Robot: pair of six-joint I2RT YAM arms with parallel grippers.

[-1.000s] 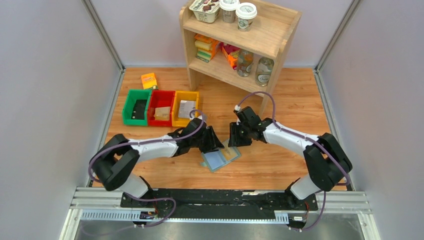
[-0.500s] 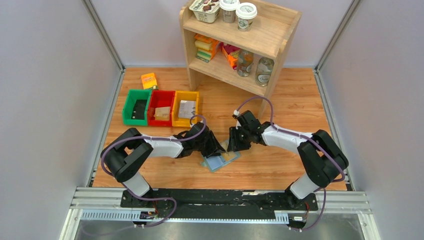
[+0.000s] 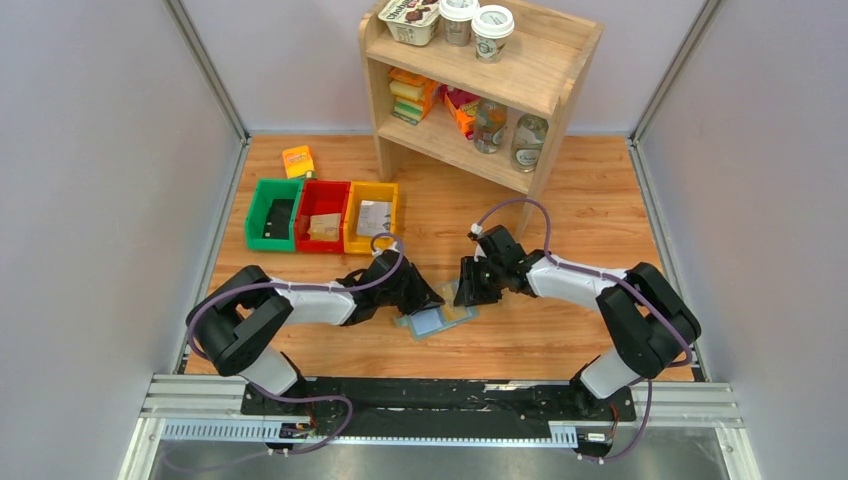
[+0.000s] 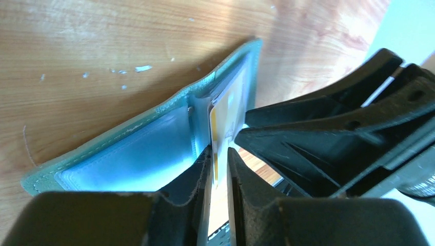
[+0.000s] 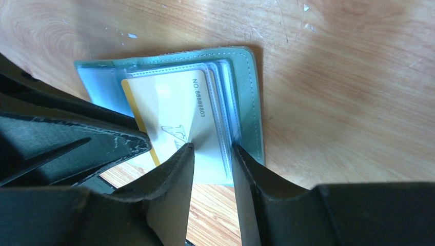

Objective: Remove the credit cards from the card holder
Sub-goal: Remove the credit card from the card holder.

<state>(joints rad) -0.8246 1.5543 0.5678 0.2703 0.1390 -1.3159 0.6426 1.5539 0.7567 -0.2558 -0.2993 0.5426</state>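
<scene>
The sage-green card holder [image 3: 428, 323] lies open on the wooden table between both grippers, its blue-grey pockets up [image 4: 138, 154] [image 5: 246, 87]. A white credit card with a yellow edge [image 5: 174, 107] sticks partway out of its right pocket. My left gripper [image 3: 432, 298] is nearly closed, with the card's edge [image 4: 225, 110] between its fingertips [image 4: 219, 159]. My right gripper [image 3: 468, 297] has its jaws a little apart [image 5: 213, 148]. One tip rests on the card and the other on the holder's right pocket edge. The black body of the right gripper [image 4: 333, 128] fills the right of the left wrist view.
Green [image 3: 272, 213], red [image 3: 322, 212] and yellow [image 3: 370, 215] bins stand behind the left arm. An orange packet [image 3: 298, 161] lies farther back. A wooden shelf unit [image 3: 480, 80] with cups, jars and boxes stands at the back centre. Grey walls close both sides.
Both grippers have come lower over the card holder. The left gripper has closed in on the card's edge, and the holder has shifted slightly.
</scene>
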